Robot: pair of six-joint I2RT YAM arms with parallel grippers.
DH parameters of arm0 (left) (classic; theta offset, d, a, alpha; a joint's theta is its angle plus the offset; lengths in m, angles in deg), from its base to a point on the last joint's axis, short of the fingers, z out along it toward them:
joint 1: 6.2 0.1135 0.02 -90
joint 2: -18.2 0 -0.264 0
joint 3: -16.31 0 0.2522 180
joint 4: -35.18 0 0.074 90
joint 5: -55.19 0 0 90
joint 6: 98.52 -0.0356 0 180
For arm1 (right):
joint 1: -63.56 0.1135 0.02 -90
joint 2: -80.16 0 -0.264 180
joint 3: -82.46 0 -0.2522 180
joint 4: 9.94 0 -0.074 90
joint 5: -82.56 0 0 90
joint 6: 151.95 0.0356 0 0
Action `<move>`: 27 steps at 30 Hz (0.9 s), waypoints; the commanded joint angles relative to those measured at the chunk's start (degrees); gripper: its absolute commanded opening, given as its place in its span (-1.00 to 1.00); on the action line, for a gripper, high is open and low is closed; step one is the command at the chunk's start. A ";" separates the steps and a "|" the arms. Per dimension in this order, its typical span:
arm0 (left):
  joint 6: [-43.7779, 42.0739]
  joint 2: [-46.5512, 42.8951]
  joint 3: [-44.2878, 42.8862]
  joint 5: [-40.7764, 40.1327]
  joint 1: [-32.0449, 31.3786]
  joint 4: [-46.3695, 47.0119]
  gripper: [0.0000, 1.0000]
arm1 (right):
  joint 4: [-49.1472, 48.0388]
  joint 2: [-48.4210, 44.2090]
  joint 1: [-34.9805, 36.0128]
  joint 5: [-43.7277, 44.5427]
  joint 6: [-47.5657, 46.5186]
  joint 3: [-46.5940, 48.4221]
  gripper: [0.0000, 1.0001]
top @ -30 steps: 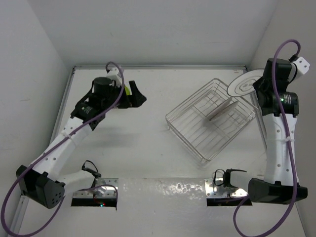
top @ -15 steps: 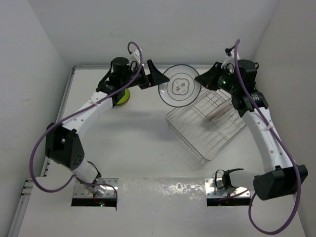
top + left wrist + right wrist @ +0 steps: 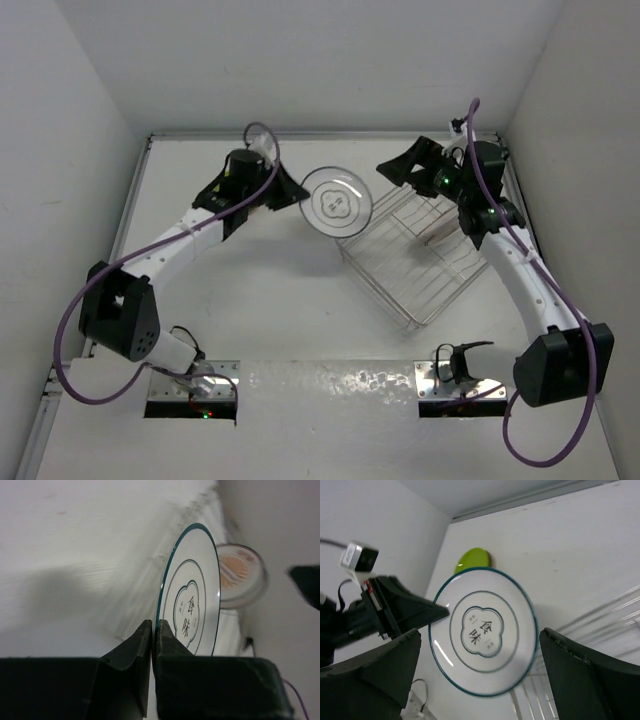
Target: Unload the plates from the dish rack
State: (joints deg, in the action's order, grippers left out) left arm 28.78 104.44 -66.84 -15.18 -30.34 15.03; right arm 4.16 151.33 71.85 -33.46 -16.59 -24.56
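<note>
A white plate with a teal rim and a cloud-shaped mark (image 3: 338, 203) hangs in the air left of the dish rack (image 3: 420, 262). My left gripper (image 3: 300, 192) is shut on its left rim; in the left wrist view the jaws (image 3: 152, 627) pinch the plate's edge (image 3: 192, 605). My right gripper (image 3: 395, 165) stands open just right of the plate, not touching it. In the right wrist view the plate (image 3: 482, 630) faces the camera between the wide-spread fingers (image 3: 380, 670). Another plate with an orange patterned centre (image 3: 240, 575) leans inside the rack (image 3: 440, 228).
A lime green plate (image 3: 472, 559) lies on the table at the far left, behind the left gripper (image 3: 420, 611). The rack's wire rim (image 3: 600, 617) runs close under the right gripper. White walls close in the table at the back and both sides.
The right arm carried the teal-rimmed plate from above the rack leftwards. The left gripper came over and shut on its rim, and the right gripper let go and opened.
</note>
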 commanded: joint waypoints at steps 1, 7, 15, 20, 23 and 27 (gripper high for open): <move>4.33 -7.55 11.40 -18.38 3.73 -5.91 -1.00 | 12.19 -2.36 -0.03 12.18 -6.67 3.87 0.98; 8.75 -21.28 27.71 -27.54 11.83 -5.29 -1.00 | 21.28 -7.01 -0.65 25.22 -11.16 0.64 0.98; 9.20 -19.36 38.88 -29.48 12.54 0.06 -1.00 | 25.93 -9.04 -1.00 27.78 -16.35 -0.25 0.98; 8.40 -16.10 39.24 -28.16 12.54 -0.72 0.75 | 32.34 -7.81 -2.49 32.25 -19.00 1.24 0.98; 7.09 -16.71 38.45 -27.38 12.28 -3.35 1.00 | 35.68 -7.54 -4.24 36.45 -17.43 1.69 0.98; 5.34 -19.61 35.73 -29.39 10.26 -9.06 1.00 | 35.79 -9.38 -5.83 41.31 -14.26 0.46 0.98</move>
State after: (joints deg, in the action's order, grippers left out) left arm 36.26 87.58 -28.22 -43.17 -18.60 8.95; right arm 39.07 143.58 66.87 2.19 -32.98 -24.93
